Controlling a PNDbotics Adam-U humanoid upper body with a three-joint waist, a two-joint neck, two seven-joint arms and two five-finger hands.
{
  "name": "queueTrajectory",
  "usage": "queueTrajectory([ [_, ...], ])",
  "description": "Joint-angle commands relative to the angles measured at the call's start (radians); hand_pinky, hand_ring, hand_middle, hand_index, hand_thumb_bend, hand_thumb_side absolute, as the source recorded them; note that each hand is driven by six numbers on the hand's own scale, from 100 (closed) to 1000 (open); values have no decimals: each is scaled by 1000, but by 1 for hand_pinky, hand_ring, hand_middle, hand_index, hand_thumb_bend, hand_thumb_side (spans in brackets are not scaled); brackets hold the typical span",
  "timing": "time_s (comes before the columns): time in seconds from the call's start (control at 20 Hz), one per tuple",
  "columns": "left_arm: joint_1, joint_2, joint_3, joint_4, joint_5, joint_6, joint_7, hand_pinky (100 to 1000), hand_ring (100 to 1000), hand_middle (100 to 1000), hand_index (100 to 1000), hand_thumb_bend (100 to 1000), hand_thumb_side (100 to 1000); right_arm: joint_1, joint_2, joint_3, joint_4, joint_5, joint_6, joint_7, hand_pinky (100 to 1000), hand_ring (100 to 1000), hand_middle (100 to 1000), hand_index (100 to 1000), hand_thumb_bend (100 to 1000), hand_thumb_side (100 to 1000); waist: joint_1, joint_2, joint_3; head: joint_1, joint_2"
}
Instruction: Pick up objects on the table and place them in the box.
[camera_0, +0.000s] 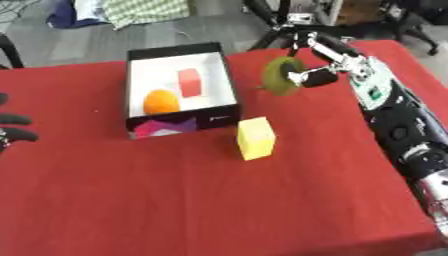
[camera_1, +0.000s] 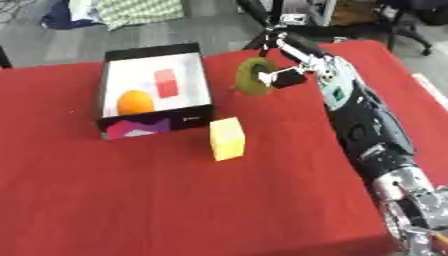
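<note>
My right hand (camera_0: 313, 75) is shut on an olive-green round object (camera_0: 282, 75), held just above the red table to the right of the box. The black box (camera_0: 226, 82) with a white inside holds an orange ball (camera_0: 161, 101) and a red block (camera_0: 190, 82). A yellow block (camera_0: 255, 138) stands on the table in front of the box's right corner. My left hand (camera_0: 12, 127) shows at the left edge with its fingers relaxed, holding nothing.
The red tablecloth (camera_0: 192, 200) covers the whole table. Beyond the far edge are a tripod (camera_0: 280, 25) and cloths on the floor (camera_0: 131, 10). My right arm (camera_0: 398, 130) lies along the table's right side.
</note>
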Motion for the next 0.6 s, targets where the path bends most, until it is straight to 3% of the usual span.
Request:
queueTrajectory([
  [0.05,-13,14,1,-13,5,-1,-2,751,505,556,894,121,954,-45,0,2,-32,-12,12,-42,998,863,763,360,100,239,-11,-26,3,-11,-2],
  [0.3,-20,12,-5,-13,6,-1,-8,751,505,556,894,120,955,-79,43,12,-27,-11,40,-113,996,862,760,361,100,262,-8,-19,18,-33,-2],
  [0.6,-42,3,-17,-15,9,-2,-19,752,505,556,894,118,954,-93,107,22,5,30,74,-191,1000,864,757,368,100,288,3,-3,61,-85,-30],
])
